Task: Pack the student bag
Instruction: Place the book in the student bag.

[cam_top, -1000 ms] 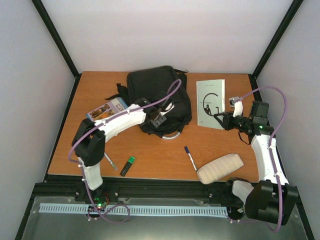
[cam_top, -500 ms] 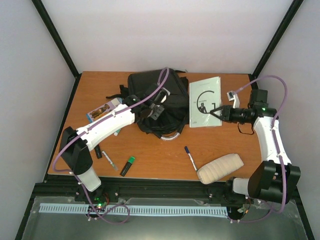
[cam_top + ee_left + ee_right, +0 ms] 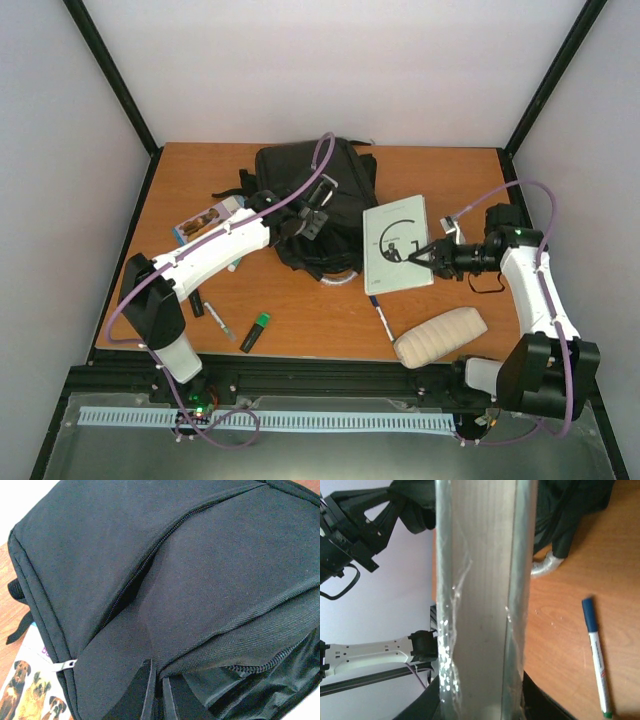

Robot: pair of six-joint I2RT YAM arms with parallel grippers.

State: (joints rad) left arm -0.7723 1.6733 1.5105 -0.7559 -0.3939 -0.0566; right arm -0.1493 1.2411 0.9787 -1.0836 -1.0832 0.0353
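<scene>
The student bag (image 3: 310,180), a black backpack, lies at the back middle of the table. My left gripper (image 3: 305,222) is shut on a fold of its fabric near the zip opening; the left wrist view shows the jaws (image 3: 159,690) pinching the black cloth (image 3: 200,570). My right gripper (image 3: 425,253) is shut on the edge of a white book (image 3: 398,245), held just right of the bag. The right wrist view shows the plastic-wrapped book (image 3: 480,600) edge-on between the jaws, with the bag (image 3: 570,510) beyond it.
A cream pouch (image 3: 440,335) lies at the front right, with a blue-capped pen (image 3: 381,315) beside it. A green highlighter (image 3: 256,332), a black marker (image 3: 196,305) and a dog-picture book (image 3: 210,218) lie on the left side.
My right arm has carried the white book a little leftwards and towards the table's front, still beside the bag. The left arm rose higher over the bag, then held still.
</scene>
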